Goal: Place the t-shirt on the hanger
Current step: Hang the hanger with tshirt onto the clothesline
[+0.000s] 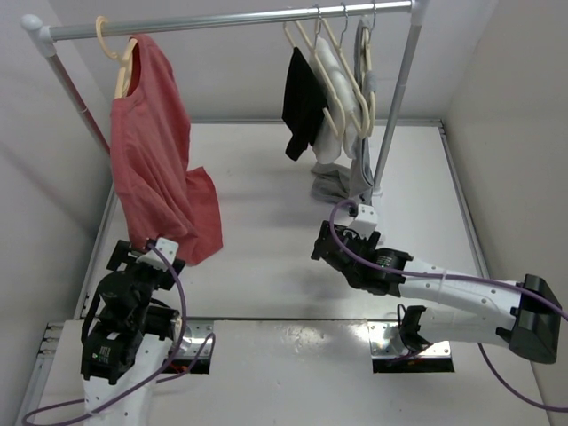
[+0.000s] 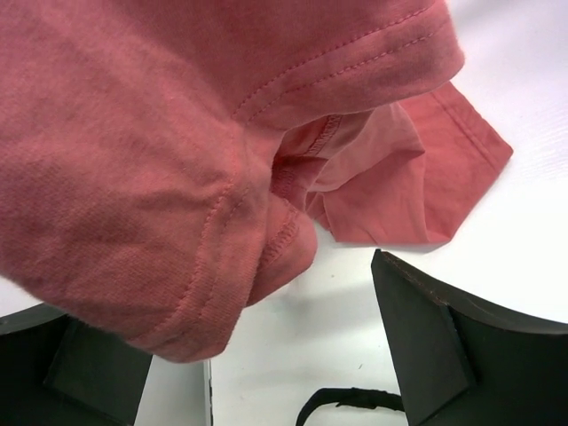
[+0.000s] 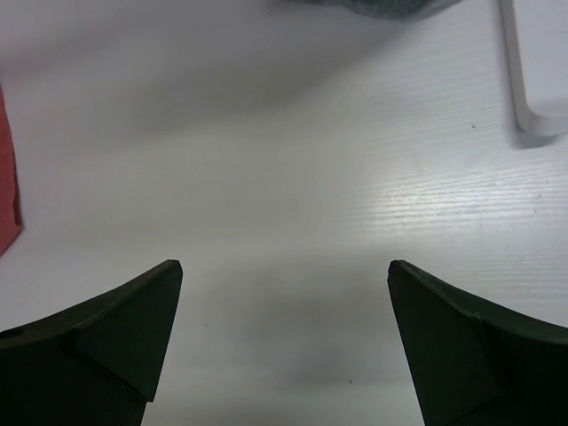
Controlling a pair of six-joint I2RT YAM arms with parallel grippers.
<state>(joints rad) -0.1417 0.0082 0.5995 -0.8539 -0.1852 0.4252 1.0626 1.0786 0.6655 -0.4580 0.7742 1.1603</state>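
Two arms are mounted at the near edge of the white table (image 1: 266, 275). The left gripper (image 2: 213, 284) has its fingers spread wide and pinches nothing, though cloth sags across the left finger. The right gripper (image 3: 284, 266) is equally wide open and empty above bare tabletop. Only the left wrist view shows the one t-shirt (image 1: 151, 169) up close: faded salmon red, double-stitched hems, and a sleeve folded in on itself just over the table. The right wrist view catches only a red sliver at its left edge. From overhead the shirt hangs lopsided and bunched from the single tan hanger (image 1: 120, 62), which is hooked at the left end of the one rail (image 1: 222, 19). The shirt's lower hem drapes down to the left gripper. At the rail's far right, three metal hooks carry pale hangers (image 1: 342, 75) with one black garment, one white garment and one grey garment (image 1: 355, 169); neither wrist view shows the hangers.
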